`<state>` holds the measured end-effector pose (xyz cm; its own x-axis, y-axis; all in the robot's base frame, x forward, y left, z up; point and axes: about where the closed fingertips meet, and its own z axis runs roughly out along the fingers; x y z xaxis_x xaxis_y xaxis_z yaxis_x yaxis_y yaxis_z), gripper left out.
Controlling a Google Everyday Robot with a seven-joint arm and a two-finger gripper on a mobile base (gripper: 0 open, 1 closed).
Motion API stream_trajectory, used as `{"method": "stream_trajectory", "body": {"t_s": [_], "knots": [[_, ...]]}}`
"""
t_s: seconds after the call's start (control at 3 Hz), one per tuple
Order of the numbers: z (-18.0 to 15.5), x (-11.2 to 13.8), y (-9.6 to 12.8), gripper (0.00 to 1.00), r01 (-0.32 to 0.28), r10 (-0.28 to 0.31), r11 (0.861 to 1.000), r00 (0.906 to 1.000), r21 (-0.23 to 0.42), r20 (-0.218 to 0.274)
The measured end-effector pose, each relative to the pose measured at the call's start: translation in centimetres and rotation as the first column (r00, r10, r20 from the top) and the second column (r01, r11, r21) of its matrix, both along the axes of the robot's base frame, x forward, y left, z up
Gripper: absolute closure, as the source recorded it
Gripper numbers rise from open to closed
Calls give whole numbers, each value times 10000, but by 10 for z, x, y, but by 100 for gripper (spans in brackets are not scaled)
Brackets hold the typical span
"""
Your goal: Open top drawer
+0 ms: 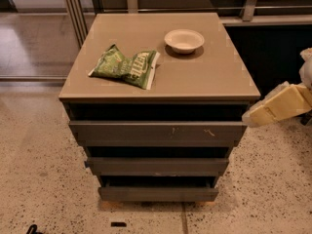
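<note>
Low grey-brown table [209, 77] with three stacked drawers, standing on speckled floor [39, 169]

Top drawer [146, 130]: the widest of the three, directly under the table's top slab. Flat front, no handle, small pale scuffs right of centre. A dark gap runs between its upper edge and the slab. The front sits just below the slab's front edge, and nothing of the inside shows.

Below it are the middle drawer [156, 166] and the bottom drawer [158, 194]. Each is narrower than the one above, with a dark gap over each.

On the table: a green chip bag [126, 66] lies flat and crumpled, left of centre. A shallow white bowl [184, 40] stands upright further back and to the right, well apart from the bag.

Pincer [256, 115]: pale yellow, enters from the right edge of view. It hangs in the air beside the table's right front corner, higher than the table's top. It touches neither drawer nor table. It is wide open. It holds nothing visible
</note>
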<state>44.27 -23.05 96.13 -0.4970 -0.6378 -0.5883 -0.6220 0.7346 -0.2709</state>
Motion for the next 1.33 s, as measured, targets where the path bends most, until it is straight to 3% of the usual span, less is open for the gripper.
{"method": "stream_trajectory", "body": {"t_s": [0.33, 0.67, 1.33], "knots": [[0, 0, 0, 19, -1, 1, 10000, 10000, 0, 0], [0, 0, 0, 50, -1, 1, 10000, 10000, 0, 0], [0, 0, 0, 97, -1, 1, 10000, 10000, 0, 0]]}}
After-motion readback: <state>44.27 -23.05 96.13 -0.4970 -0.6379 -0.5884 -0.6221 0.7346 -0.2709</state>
